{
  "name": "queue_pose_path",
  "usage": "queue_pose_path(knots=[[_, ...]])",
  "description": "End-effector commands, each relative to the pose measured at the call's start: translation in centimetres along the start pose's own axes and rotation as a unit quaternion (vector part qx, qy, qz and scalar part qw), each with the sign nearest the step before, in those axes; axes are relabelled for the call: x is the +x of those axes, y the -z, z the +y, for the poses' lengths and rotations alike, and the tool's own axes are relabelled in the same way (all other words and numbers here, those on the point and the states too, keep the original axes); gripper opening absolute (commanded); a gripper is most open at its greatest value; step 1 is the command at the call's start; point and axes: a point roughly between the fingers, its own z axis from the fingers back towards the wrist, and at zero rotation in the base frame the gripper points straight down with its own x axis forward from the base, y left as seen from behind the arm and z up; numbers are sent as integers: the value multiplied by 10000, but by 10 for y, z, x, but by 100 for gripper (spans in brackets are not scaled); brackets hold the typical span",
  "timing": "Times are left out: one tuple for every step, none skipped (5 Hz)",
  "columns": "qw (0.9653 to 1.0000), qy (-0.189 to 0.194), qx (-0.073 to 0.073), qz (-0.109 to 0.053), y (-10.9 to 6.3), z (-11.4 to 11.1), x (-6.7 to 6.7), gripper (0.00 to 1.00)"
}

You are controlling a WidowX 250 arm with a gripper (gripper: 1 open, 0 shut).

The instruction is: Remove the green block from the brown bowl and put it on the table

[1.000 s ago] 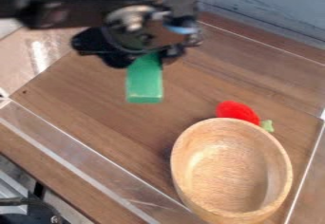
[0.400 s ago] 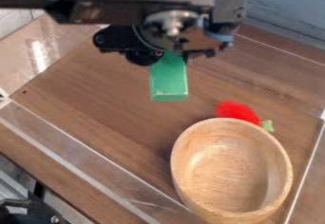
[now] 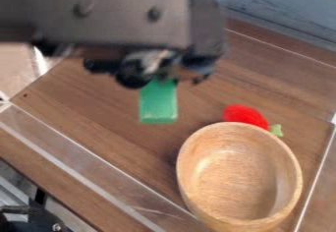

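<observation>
Hanging from the gripper, clamped at its top end, the green block pointed down-frame over the table, up-left of the brown bowl.

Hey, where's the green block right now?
The green block is out of the brown bowl, just below the gripper at the camera view's centre, up and left of the bowl and left of the small red object.

No readable text, labels or numbers, view perhaps too blurred
</observation>
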Motion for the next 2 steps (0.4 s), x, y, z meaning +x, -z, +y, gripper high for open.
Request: queue_pose_path(knots=[[9999, 35, -70, 118, -3, 12, -2, 0], [9994, 155, -201, 248, -14, 14, -2, 100]])
